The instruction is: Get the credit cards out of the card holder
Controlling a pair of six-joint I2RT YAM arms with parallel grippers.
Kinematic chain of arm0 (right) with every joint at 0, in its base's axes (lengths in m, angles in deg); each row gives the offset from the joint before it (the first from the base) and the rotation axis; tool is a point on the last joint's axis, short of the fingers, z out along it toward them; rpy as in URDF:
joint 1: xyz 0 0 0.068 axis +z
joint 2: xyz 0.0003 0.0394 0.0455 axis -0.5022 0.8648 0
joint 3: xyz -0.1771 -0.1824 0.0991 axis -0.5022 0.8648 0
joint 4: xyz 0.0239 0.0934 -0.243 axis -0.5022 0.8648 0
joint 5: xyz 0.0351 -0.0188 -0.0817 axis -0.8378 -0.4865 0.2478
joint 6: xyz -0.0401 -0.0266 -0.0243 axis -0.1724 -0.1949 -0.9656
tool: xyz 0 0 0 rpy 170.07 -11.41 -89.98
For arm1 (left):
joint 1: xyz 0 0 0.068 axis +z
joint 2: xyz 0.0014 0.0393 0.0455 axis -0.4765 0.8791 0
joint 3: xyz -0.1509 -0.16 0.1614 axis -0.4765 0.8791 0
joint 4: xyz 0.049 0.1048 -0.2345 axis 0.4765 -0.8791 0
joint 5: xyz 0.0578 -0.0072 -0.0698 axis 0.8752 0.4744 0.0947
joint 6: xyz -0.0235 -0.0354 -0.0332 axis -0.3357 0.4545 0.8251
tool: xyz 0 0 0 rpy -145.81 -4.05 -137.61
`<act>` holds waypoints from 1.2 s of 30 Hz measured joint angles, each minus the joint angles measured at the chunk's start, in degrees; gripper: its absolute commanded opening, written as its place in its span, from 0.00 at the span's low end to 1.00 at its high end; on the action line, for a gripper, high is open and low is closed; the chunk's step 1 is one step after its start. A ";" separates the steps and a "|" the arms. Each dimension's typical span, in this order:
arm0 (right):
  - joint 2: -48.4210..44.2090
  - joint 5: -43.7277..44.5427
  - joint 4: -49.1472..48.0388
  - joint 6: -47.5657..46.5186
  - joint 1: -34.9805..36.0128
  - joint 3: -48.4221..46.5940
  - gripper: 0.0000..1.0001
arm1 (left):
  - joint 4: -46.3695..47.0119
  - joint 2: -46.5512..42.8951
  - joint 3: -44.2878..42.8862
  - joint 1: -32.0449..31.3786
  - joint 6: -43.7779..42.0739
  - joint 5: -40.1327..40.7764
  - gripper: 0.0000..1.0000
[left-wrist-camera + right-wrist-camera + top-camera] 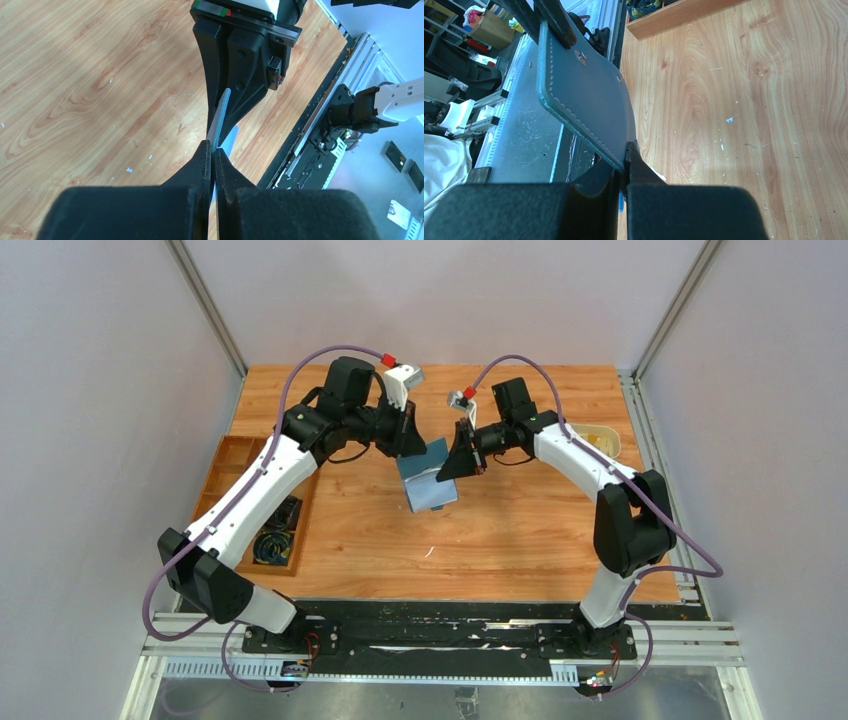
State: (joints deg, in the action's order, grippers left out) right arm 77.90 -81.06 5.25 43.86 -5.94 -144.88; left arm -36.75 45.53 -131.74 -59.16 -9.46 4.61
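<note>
Blue card holder (430,483) aloft; left pincer (212,150) pinches one edge, right pincer (623,161) pinches opposite edge.

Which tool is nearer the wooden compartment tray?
Left. The left tool is just right of the tray; the right tool sits farther right, across the card holder.

Desk: Any lettering legible on the card holder (584,95)?
Photographer: None. A small round snap button sits on its blue face; no text shows anywhere.
</note>
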 measured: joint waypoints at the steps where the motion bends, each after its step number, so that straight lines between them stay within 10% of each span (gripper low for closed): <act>1: 0.13 0.02 0.31 -0.02 0.00 -0.28 0.00 | 0.02 0.00 0.02 0.00 0.00 0.00 0.00; 10: -1.62 13.14 1.86 3.45 -0.20 -3.48 0.67 | 3.65 0.04 3.15 2.58 3.52 1.53 0.00; 16: -14.43 26.34 -12.66 17.70 -3.78 3.89 0.73 | 8.04 0.09 3.85 4.42 9.66 5.57 0.00; 21: -22.93 29.97 -43.67 41.13 -5.55 19.10 0.73 | 15.47 -0.15 4.57 4.50 16.74 9.35 0.00; 36: -1.18 33.18 -102.42 94.33 -5.44 21.90 0.72 | 38.62 -4.92 9.64 4.98 33.20 11.54 0.00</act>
State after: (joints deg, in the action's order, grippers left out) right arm 76.72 -47.88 -97.17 138.19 -11.38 -122.98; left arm 1.87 40.61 -122.10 -54.17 23.74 16.15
